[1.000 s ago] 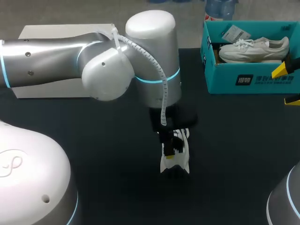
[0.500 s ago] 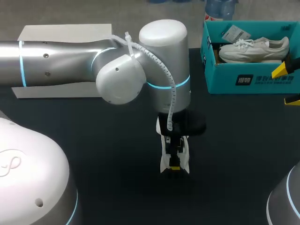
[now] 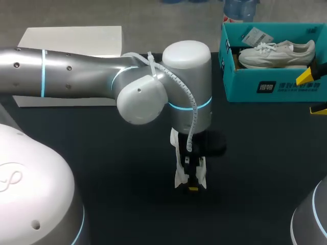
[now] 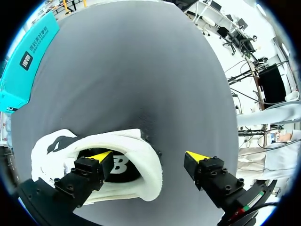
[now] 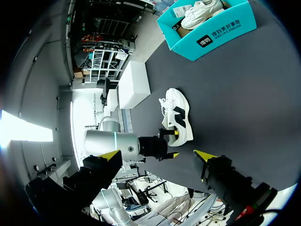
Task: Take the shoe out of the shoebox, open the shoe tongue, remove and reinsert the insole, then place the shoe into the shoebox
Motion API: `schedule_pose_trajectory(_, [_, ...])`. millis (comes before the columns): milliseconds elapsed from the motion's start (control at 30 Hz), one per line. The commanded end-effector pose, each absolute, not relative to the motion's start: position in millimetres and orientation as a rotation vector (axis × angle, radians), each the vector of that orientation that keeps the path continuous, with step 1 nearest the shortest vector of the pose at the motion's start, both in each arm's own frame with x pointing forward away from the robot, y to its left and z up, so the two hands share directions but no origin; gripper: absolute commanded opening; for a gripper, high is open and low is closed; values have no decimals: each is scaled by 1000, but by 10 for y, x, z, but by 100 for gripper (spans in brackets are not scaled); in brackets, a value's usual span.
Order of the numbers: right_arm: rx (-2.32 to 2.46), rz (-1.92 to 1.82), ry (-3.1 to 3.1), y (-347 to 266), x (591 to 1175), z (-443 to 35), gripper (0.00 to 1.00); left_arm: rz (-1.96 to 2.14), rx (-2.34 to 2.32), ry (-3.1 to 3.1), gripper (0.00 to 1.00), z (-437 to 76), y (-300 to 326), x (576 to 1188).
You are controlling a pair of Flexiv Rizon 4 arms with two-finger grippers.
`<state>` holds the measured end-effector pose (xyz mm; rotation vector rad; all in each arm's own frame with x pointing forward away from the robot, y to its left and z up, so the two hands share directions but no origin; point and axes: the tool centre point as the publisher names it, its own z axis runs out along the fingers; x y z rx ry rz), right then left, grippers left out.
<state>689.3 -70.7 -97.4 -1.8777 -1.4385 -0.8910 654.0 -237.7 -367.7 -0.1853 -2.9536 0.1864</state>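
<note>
Item: bench [image 3: 265, 153], black, with what we find on it.

1. Shoe [image 3: 179, 173], white with black side marks. It stands on its sole near the middle of the bench, out of the box and well apart from it. Its opening faces up, and the dark insole [image 4: 117, 167] shows inside.
2. Shoebox [image 3: 276, 87], teal, open-topped, at the far right corner of the bench. A second shoe [image 3: 276, 53], also white, lies in it on its side.
3. White box [image 3: 71, 38], flat, at the far left of the bench.
4. Left arm [image 3: 76, 79], reaching from the left to the middle of the bench, wrist pointing down over the shoe.
5. Left gripper [image 4: 149, 155]: fingers spread, straddling the heel collar. One yellow tip is inside the opening above the insole, the other outside behind the heel. They do not pinch the collar.
6. Right gripper [image 5: 157, 154]: held above the right edge of the bench near the shoebox, fingers spread, holding nothing.
</note>
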Motion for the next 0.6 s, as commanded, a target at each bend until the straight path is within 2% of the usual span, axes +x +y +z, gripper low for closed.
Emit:
schedule_pose_trajectory(33, [-1880,-890,-1438,-705,6888,-980,100,195,-183,-2939,100,-3811,-2390,6568])
schedule_pose_trajectory(400, [-1880,-890,-1438,-705,6888,-980,100,187,-171,-2950,100,-3963,-2424,6524])
schedule_pose_trajectory(433, [-1880,-890,-1438,-705,6888,-980,100,186,-163,-2947,96,-3965,-2423,6522])
schedule_pose_trajectory(500, [-1880,-890,-1438,-705,6888,-980,100,180,-161,-2947,43,-3970,-2408,6518])
schedule_pose_trajectory(567, [-1880,-890,-1438,-705,6888,-980,100,173,-157,-2947,25,-3981,-2388,6518])
schedule_pose_trajectory(600, [-1880,-890,-1438,-705,6888,-980,100,171,-156,-2949,9,-3981,-2378,6515])
